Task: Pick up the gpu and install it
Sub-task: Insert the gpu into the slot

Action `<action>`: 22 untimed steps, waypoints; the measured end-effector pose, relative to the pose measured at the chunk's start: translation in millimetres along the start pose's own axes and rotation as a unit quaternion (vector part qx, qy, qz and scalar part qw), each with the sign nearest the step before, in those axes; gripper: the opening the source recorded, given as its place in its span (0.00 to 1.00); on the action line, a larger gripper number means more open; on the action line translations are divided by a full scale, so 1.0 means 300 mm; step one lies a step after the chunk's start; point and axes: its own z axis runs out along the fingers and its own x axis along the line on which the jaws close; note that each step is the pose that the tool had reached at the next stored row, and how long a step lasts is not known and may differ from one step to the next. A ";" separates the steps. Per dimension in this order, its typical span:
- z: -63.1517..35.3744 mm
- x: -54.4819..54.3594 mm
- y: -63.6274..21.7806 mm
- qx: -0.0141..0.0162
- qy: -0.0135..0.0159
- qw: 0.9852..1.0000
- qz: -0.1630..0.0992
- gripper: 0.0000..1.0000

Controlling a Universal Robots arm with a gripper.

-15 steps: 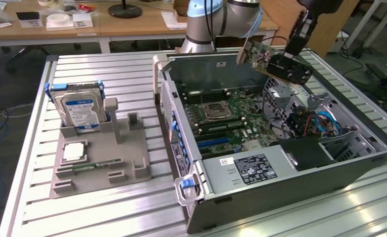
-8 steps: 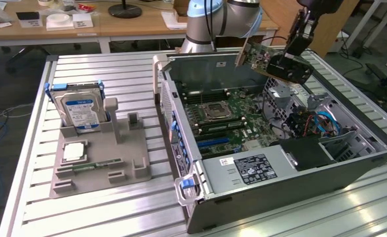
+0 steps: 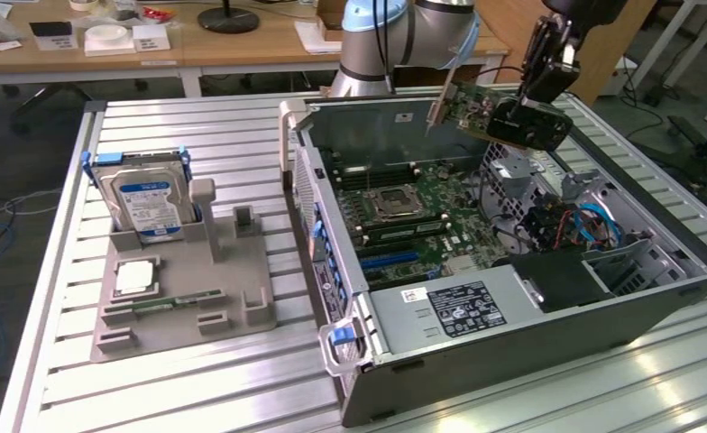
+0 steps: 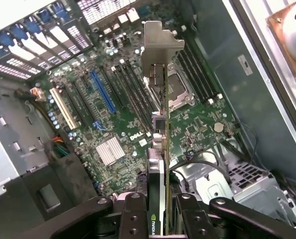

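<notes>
1. We hold the gpu, a green board with black cooler and pale metal bracket, pinched between the gripper jaws above the open computer case
2. It hangs apart from the motherboard, clear of the case walls
3. The wrist view gives it edge-on; the exterior view gives its tilted face

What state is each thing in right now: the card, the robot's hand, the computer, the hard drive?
gpu: held in the air over the open case, not in a slot.
hand: shut on the gpu.
computer case: lying on its side, panel off.
blue slot: empty.
hard drive: upright in the grey holder.
</notes>
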 end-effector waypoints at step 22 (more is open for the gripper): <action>0.000 0.000 0.000 -0.002 0.004 0.998 -0.069 0.27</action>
